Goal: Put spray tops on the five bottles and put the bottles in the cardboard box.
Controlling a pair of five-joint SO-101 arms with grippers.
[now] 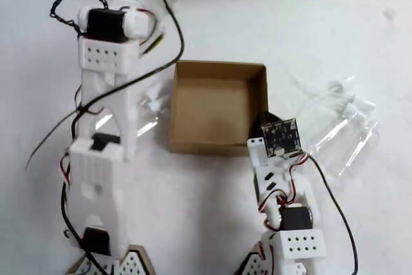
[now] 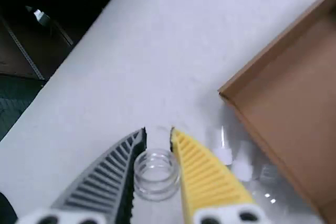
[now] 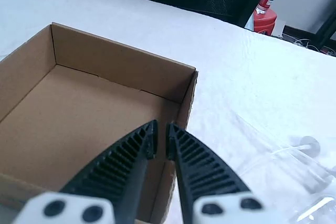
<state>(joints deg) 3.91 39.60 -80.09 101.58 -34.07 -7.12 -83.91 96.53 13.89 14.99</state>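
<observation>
An open-necked clear bottle sits between the grey and yellow fingers of my left gripper, which is shut on its neck. This happens just left of the cardboard box, where the bottle lies partly under the arm. Two white spray tops lie beside it, close to the box wall. My right gripper is slightly open with nothing in it, above the box's near right corner. Several clear bottles with white spray tops lie right of the box.
The left arm stretches up the table's left side, trailing black cables. The right arm stands near the front edge. A red bottle and dark furniture lie beyond the table's far edge.
</observation>
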